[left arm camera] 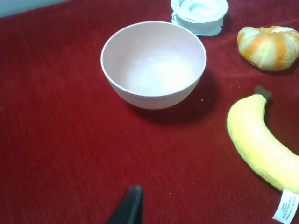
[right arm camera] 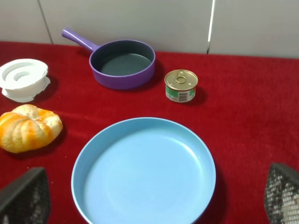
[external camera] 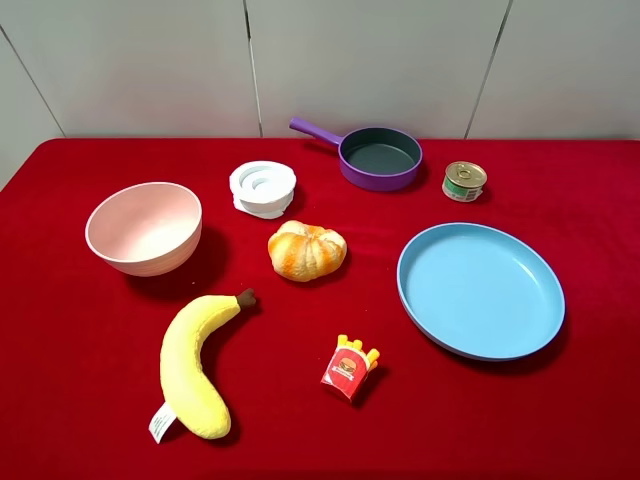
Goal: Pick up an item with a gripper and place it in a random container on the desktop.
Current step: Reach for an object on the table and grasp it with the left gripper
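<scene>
The golden-orange bread roll [external camera: 306,250] lies on the red cloth at the middle of the table, and shows in the left wrist view [left arm camera: 268,46] and the right wrist view [right arm camera: 28,133]. The pale pink bowl [external camera: 144,227] stands empty to its left, and shows in the left wrist view [left arm camera: 154,63]. Neither arm shows in the exterior view. Of my left gripper only one dark fingertip [left arm camera: 130,207] shows, short of the bowl. My right gripper [right arm camera: 152,205] is open and empty, its fingers wide apart short of the blue plate.
A yellow plush banana [external camera: 197,363] lies at the front left, a red fries packet [external camera: 350,368] in front of the roll. A large blue plate [external camera: 480,290] is on the right. A purple pan [external camera: 375,155], a small tin [external camera: 464,181] and a white round piece [external camera: 263,188] stand at the back.
</scene>
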You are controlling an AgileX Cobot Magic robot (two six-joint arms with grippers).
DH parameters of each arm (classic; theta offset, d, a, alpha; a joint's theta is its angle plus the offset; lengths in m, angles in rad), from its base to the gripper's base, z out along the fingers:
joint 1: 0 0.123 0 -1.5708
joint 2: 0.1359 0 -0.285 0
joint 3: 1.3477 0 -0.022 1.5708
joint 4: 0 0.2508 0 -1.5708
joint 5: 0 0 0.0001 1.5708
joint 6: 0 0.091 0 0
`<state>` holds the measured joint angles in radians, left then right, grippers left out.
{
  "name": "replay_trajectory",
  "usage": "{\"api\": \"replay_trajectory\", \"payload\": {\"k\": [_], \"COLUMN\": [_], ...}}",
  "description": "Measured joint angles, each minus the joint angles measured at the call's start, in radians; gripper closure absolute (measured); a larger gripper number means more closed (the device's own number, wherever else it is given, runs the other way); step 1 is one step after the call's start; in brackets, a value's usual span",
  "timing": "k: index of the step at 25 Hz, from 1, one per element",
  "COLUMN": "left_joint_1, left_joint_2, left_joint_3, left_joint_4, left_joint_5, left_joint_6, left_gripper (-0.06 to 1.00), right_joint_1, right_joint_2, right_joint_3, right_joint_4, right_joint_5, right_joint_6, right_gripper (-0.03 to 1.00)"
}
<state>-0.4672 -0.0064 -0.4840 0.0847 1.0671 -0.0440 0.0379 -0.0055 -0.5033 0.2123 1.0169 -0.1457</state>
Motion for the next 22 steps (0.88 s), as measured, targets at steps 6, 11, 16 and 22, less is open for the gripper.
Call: {"api": "replay_trajectory", "payload": {"k": [6,11,16,22], "left_joint_1": [0.000,0.000,0.000,0.000], "left_joint_2": [0.000,0.000,0.000,0.000], "left_joint_3": [0.000,0.000,0.000,0.000], "left_joint_4": [0.000,0.000,0.000,0.000], "left_joint_5": [0.000,0.000,0.000,0.000], "left_joint_6": [0.000,0.000,0.000,0.000], "left_gripper": [-0.01,-0.01,-0.01,-0.01], "right_joint_1": [0.000,0.000,0.000,0.000], "right_joint_2": [0.000,0.000,0.000,0.000], "right_joint_3": [0.000,0.000,0.000,0.000], "right_joint_4": [0.000,0.000,0.000,0.000], "right_joint_5": [0.000,0.000,0.000,0.000], "right_joint_6": [0.000,0.000,0.000,0.000], "right_gripper": [0.27,0.27,0.27,0.27]}}
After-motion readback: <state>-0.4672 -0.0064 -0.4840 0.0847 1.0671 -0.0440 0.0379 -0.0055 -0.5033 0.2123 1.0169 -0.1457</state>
